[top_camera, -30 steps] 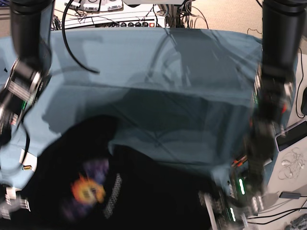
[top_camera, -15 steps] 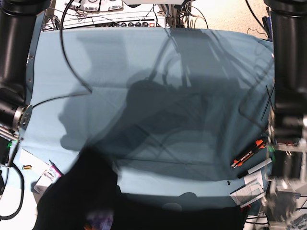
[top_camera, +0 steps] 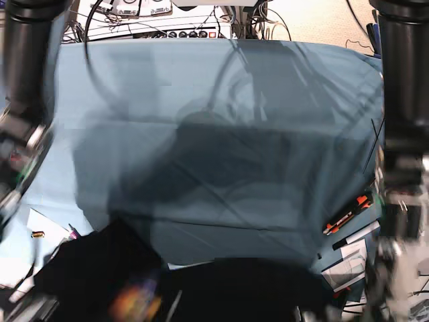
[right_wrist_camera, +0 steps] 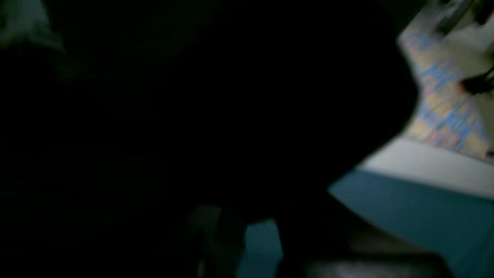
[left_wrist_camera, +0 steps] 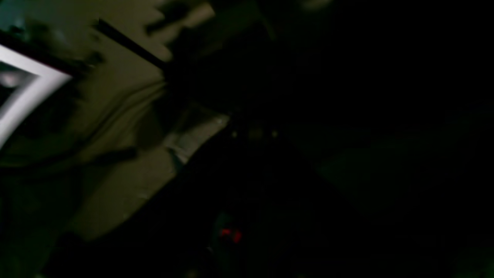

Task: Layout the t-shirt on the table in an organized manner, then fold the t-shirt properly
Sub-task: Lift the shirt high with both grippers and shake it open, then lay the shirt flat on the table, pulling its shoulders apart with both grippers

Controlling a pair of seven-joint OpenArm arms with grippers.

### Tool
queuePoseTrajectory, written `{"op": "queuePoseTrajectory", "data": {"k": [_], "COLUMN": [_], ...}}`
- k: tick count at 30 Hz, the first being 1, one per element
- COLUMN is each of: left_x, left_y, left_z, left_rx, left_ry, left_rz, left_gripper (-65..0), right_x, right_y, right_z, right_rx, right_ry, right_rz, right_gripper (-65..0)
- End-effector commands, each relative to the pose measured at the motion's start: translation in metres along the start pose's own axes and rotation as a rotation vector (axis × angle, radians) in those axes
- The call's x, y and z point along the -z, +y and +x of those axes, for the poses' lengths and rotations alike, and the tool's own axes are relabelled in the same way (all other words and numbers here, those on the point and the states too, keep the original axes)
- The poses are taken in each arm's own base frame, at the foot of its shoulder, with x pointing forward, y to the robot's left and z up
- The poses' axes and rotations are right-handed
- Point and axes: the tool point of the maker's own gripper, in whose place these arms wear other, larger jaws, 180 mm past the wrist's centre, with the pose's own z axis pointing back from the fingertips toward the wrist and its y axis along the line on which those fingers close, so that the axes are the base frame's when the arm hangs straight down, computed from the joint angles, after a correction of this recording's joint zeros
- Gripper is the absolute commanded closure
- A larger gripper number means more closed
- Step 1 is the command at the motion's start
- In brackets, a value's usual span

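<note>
Base view, near edge: black t-shirt (top_camera: 201, 288) held up by both grippers above the front of the counter (top_camera: 201, 100), blurred; orange-purple print (top_camera: 134, 302) shows at its lower left. Shirt spans approx. from the left corner to near the right corner, partly hanging past the frame bottom.

Both wrist views mostly black w/ fabric close to the lens. Both left and right fingers are closed on shirt fabric. Right wrist view: strip of teal counter (right_wrist_camera: 417, 208) at lower right.

Mid-field: orange-black pens (top_camera: 347, 216) and paper slips (top_camera: 348, 251) at the counter's right edge; small brass part (top_camera: 37, 234) on white paper at left edge. Teal cloth bare, shadowed across centre.

Far: cables and electronics (top_camera: 167, 30) beyond the back edge. Arm columns, left arm (top_camera: 402, 100) and right arm (top_camera: 27, 74), flank the frame.
</note>
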Motion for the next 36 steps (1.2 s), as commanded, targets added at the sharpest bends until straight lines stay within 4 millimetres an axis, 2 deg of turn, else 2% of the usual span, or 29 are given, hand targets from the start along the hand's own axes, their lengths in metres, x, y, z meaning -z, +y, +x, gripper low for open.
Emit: {"op": "queuePoseTrajectory", "data": {"k": [1, 4, 8, 16, 22, 26, 29, 36], "left_x": [-0.014, 0.0, 0.018, 0.023, 0.017, 0.013, 0.01, 0.002], "left_y": [0.01, 0.005, -0.014, -0.068, -0.107, -0.134, -0.147, -0.166], "left_z": [0.015, -0.028, -0.087, -0.168, -0.23, -0.278, -0.308, -0.35], "left_rx": [0.001, 0.01, 0.016, 0.004, -0.005, -0.017, -0.025, -0.04], "left_ry": [-0.052, 0.021, 0.107, 0.152, 0.215, 0.299, 0.359, 0.446], "left_rz": [0.022, -0.004, -0.058, -0.15, -0.216, -0.267, -0.286, -0.32], "left_gripper": [0.0, 0.0, 0.0, 0.0, 0.0, 0.0, 0.0, 0.0], "right_x": [-0.015, -0.01, -0.005, -0.018, -0.048, -0.073, -0.091, -0.125], "right_y": [-0.002, 0.019, 0.04, 0.08, 0.072, 0.067, 0.064, 0.079], "right_z": [0.026, -0.007, -0.052, -0.126, -0.185, -0.234, -0.272, -0.334], "right_rx": [-0.013, -0.044, -0.063, -0.099, -0.04, 0.033, 0.064, 0.108], "right_ry": [-0.097, -0.053, 0.019, 0.129, 0.209, 0.297, 0.383, 0.53], "right_rz": [-0.005, 0.022, 0.049, 0.093, 0.053, 0.046, 0.027, 0.084], "right_gripper": [0.0, 0.0, 0.0, 0.0, 0.0, 0.0, 0.0, 0.0]}}
